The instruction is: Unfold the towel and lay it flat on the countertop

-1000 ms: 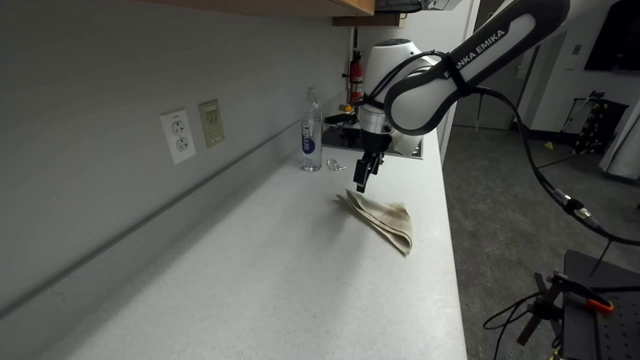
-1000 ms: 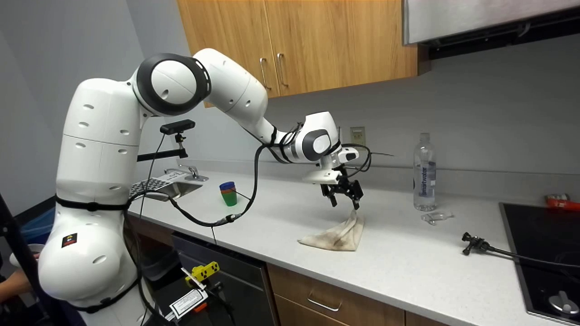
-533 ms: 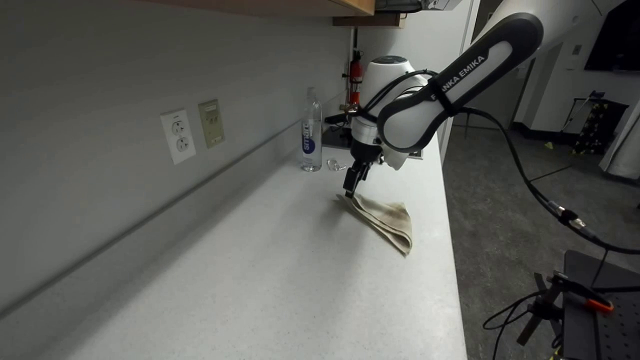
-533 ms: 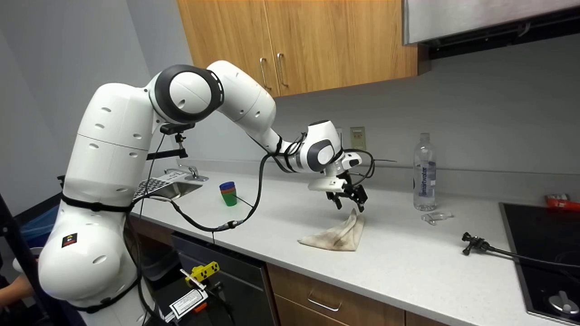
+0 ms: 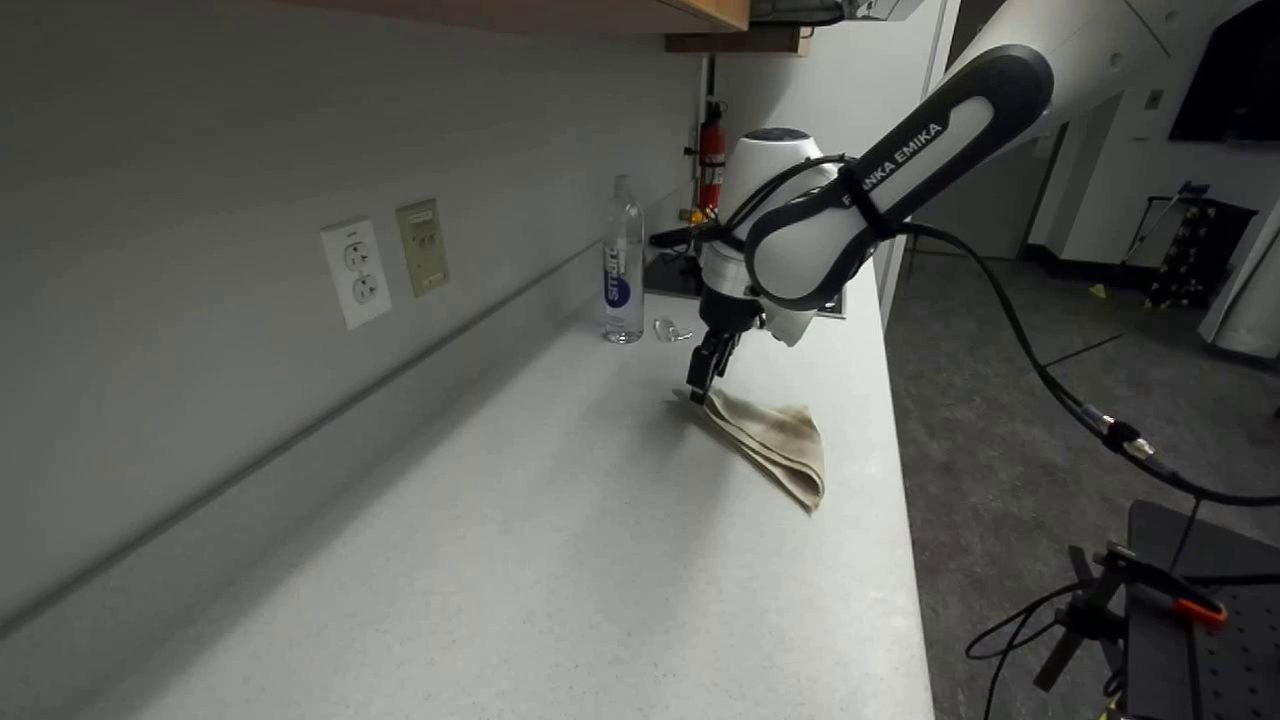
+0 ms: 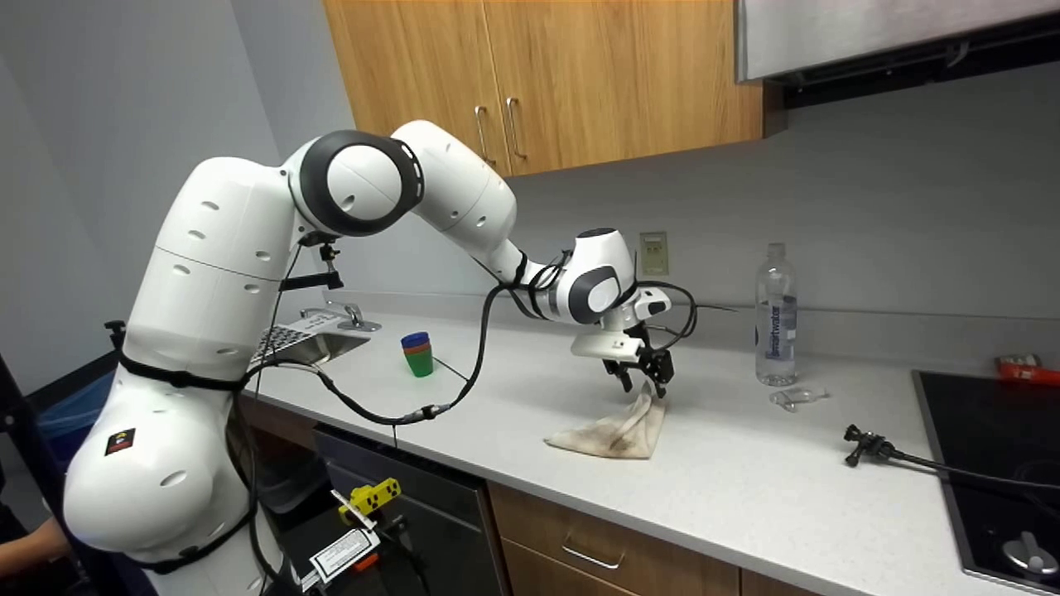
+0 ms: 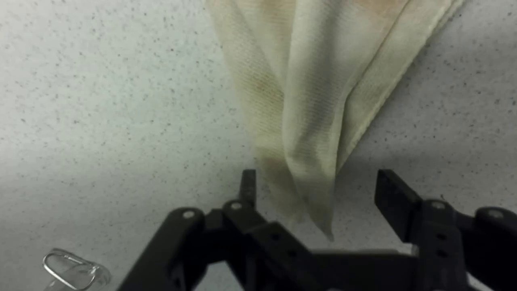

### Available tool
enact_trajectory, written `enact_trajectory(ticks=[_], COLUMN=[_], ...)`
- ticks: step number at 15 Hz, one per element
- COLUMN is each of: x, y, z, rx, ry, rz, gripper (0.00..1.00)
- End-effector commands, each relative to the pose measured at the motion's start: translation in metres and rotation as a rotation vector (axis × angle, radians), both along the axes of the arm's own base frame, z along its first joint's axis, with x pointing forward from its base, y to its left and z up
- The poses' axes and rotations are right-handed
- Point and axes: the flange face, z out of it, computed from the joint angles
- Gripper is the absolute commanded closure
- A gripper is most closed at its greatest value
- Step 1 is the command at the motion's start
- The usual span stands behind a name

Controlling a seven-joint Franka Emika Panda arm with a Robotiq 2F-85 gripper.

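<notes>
Two spread fingers [image 7: 398,208] of your black gripper [image 7: 318,198] flank the tip of the folded beige cloth towel [image 6: 614,432], lying toward the white countertop's [image 6: 745,480] front edge, likely so you can pinch it.

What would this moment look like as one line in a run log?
towel: folded, on countertop | gripper: open, towel's pointed end between its fingers in wrist view | grasp: not yet | flat: not yet
</notes>
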Motion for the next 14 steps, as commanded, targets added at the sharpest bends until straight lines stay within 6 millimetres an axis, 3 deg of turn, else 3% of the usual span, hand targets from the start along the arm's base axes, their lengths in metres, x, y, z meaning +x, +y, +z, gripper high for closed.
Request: enact_trajectory(ticks=[1,7,14], x=[0.013,0.013,-0.007], y=[-0.003,-0.003,-0.006], z=[-0.011,-0.016,0.022], rx=[0.037,-0.002,-0.086], ry=[0.013,0.015,-0.006], rz=[0.017,0.019,0.067], gripper=[0.54,0.99,0.99])
